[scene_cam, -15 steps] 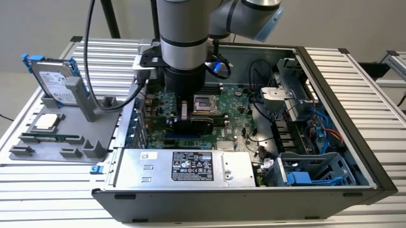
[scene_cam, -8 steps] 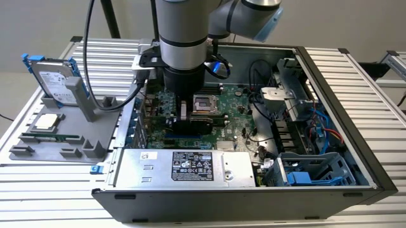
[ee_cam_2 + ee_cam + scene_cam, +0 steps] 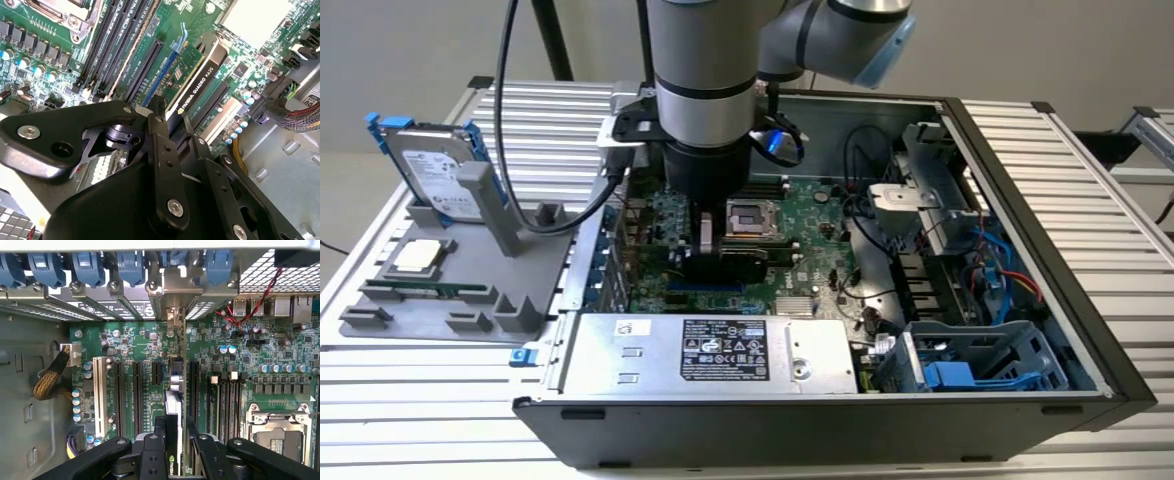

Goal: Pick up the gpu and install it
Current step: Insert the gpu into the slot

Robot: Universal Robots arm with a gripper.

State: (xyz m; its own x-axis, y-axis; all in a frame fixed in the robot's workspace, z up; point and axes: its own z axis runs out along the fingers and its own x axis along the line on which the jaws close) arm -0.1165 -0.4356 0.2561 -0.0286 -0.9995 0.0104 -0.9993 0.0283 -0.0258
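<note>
The gpu (image 3: 197, 75) is a green card with a black cooler, standing on edge over the motherboard (image 3: 135, 340) inside the open computer case (image 3: 854, 425). My gripper (image 3: 175, 122) is shut on its top edge, one black finger on each face. In the first wrist view the gpu (image 3: 173, 405) runs edge-on from my gripper (image 3: 176, 427) toward the rear slot brackets, in line with a long expansion slot. Whether it sits fully in that slot I cannot tell. In the exterior view my gripper (image 3: 720, 250) reaches down beside the processor socket (image 3: 754, 217), with the gpu (image 3: 734, 268) under it.
A grey holder (image 3: 440, 300) on the exterior view's left carries a silver hard drive with blue rails (image 3: 434, 175), a processor chip (image 3: 416, 257) and a memory stick (image 3: 434, 291). The power supply (image 3: 707, 350) lies along the case's near side. Cables (image 3: 1001, 270) and a blue drive cage (image 3: 961, 365) fill the right.
</note>
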